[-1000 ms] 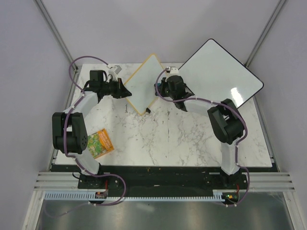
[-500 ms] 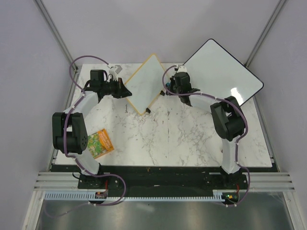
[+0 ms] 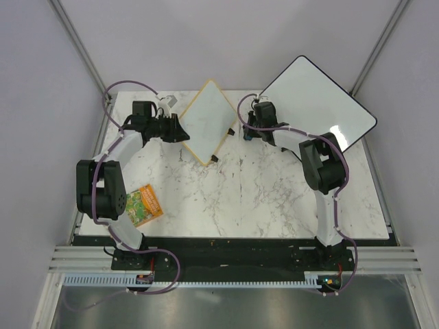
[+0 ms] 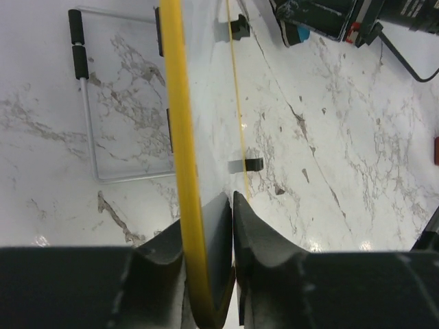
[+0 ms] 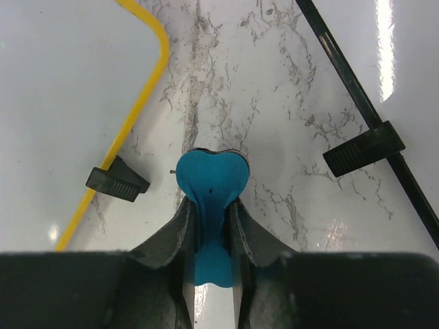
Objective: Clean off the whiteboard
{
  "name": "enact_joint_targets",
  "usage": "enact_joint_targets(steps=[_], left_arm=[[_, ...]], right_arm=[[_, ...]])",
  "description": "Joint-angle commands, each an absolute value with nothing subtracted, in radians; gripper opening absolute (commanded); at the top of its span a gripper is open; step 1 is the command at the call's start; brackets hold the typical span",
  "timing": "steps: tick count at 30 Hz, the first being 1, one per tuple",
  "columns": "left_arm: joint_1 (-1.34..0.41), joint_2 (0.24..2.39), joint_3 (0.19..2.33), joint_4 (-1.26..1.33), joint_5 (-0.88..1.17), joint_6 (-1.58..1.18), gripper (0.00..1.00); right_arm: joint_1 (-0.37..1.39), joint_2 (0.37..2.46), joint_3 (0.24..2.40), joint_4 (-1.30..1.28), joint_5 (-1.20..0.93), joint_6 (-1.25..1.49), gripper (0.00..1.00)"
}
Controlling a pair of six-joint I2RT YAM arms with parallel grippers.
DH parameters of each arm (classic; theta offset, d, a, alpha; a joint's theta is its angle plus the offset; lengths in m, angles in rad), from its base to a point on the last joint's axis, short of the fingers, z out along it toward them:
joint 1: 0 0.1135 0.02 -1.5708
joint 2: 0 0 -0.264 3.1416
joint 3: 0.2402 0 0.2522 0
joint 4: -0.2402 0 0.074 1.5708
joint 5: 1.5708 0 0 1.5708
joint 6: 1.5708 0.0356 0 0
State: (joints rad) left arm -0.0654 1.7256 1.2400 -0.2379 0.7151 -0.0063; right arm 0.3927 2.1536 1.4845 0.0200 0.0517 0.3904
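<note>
The whiteboard, at the far centre of the table, is being pinched by the left gripper, its face mostly cut off in the wrist view; a half-hidden blue eraser is being clamped by the right gripper.

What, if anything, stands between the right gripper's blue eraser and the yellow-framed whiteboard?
Nothing visible does. Only bare marble table separates the eraser, held in the right gripper, from the whiteboard and its edge. The larger black-framed board lies on the gripper's other side.

Yellow-framed whiteboard edge-on within left pincer, marble table
</note>
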Motion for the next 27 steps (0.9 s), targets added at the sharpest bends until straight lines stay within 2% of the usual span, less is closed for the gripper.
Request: enact_joint_targets(steps=[1, 6, 11, 14, 21, 27], left_arm=[[-0.094, 1.746, 1.236, -0.307, 0.676, 0.034, 0.32], [-0.094, 1.744, 1.236, -0.310, 0.667, 0.035, 0.36], [-0.094, 1.730, 1.230, -0.313, 0.652, 0.038, 0.42], [-0.094, 1.715, 1.220, -0.314, 0.632, 0.041, 0.49], [-0.094, 1.660, 1.187, -0.314, 0.563, 0.041, 0.64], [-0.094, 1.594, 1.163, -0.327, 0.509, 0.031, 0.72]], right_arm=[[0.382, 2.171, 1.534, 0.018, 0.002, 0.390, 0.30], [0.376, 2.171, 1.534, 0.018, -0.032, 0.384, 0.46], [0.376, 2.161, 1.528, 0.026, -0.046, 0.377, 0.56], [0.373, 2.157, 1.522, 0.032, -0.052, 0.377, 0.61], [0.373, 2.140, 1.502, 0.054, -0.061, 0.376, 0.64], [0.373, 2.128, 1.480, 0.086, -0.116, 0.387, 0.64]])
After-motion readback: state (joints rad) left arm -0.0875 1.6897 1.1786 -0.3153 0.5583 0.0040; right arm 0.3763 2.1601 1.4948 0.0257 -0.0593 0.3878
